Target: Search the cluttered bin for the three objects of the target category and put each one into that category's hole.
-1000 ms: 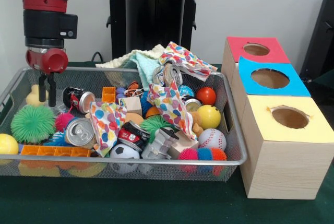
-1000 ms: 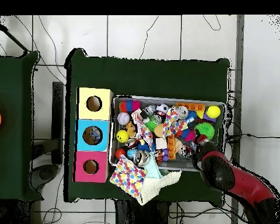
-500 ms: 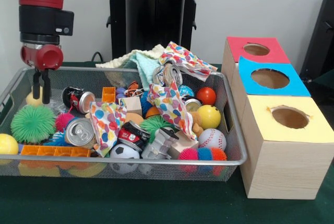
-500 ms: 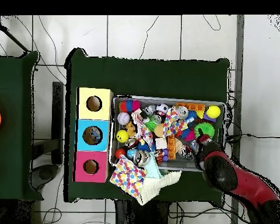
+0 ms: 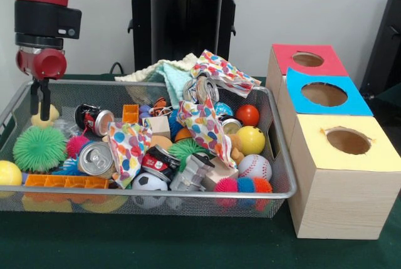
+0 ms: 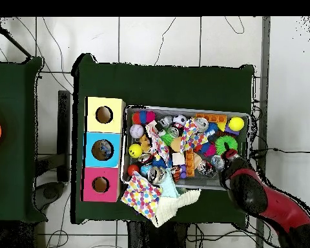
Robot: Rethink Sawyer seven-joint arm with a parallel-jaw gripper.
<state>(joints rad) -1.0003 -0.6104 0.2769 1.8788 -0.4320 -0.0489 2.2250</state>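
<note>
A wire mesh bin is packed with toys: a silver can, a dark can, a crushed red and black can, a yellow ball, a red ball, a baseball, a green spiky ball and spotted cloths. My gripper hangs over the bin's far left corner, just above a pale yellow duck. It is open with nothing in it. From overhead the gripper is at the bin's right end.
To the right of the bin stand three wooden boxes with round holes: red, blue and yellow. Orange brick strips lie at the bin's front left. Pale cloths hang over its back rim.
The gripper has risen and shifted left, from beside the dark can to the bin's far left corner. The bin's contents have not moved.
</note>
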